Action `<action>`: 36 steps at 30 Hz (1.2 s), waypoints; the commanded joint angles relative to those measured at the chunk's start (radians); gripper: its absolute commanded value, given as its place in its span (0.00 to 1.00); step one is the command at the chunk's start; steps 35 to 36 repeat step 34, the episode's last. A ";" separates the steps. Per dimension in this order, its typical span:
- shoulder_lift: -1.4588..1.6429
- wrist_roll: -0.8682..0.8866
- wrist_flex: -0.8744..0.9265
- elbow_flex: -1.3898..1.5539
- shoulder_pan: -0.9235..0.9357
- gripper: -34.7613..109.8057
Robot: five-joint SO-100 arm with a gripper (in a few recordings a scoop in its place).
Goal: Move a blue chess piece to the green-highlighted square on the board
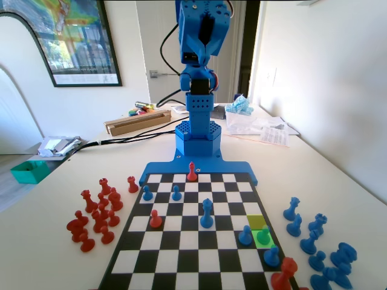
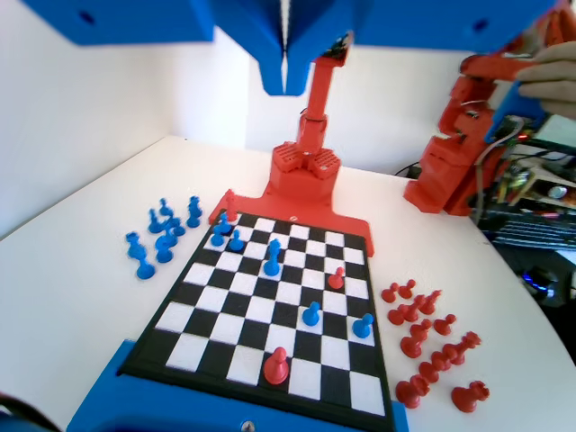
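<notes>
Blue chess piece point(image 1: 263, 235) sits on the green-highlighted square point(image 1: 265, 240), right edge of the board point(image 1: 162, 179) in the fixed view (yellow-olive square point(image 1: 256, 222) just behind it). Gripper point(image 2: 286, 85) is raised high above the board, jaws pressed together, holding nothing. No readable writing. White table point(image 1: 338, 181), white walls, framed poster point(image 1: 66, 36).
</notes>
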 commanded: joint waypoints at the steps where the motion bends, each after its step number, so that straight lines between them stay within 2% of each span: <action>1: 0.032 -0.006 -0.012 0.008 0.017 0.25; 7: 0.063 -0.003 -0.020 0.009 0.041 0.25; 9: 0.063 0.000 -0.020 0.009 0.046 0.28; 36: 0.063 0.000 -0.018 0.009 0.035 0.28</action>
